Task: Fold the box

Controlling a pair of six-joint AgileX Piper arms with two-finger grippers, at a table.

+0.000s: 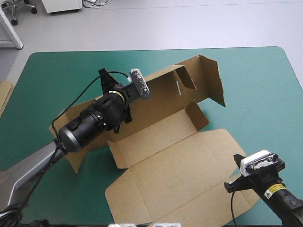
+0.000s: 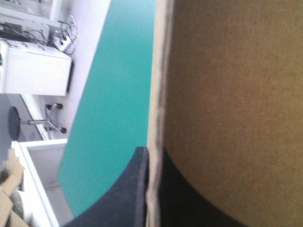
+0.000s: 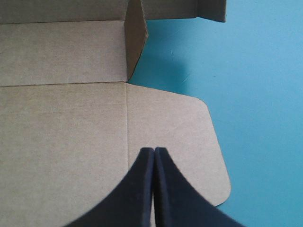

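Left gripper (image 2: 152,157) pinches box (image 1: 175,161) wall, apparently; right gripper (image 3: 154,151) closed over flat flap.

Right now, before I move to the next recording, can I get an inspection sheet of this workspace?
surface: teal-green table.
job's things: brown box, far wall raised, lid flat.
clutter: spare board at the table's left edge.
grippers: left gripper shut on the box's far wall; right gripper shut, above the lid's corner flap.
cables: black ones on both arms.
surroundings: white cabinet and a chair beyond the table.
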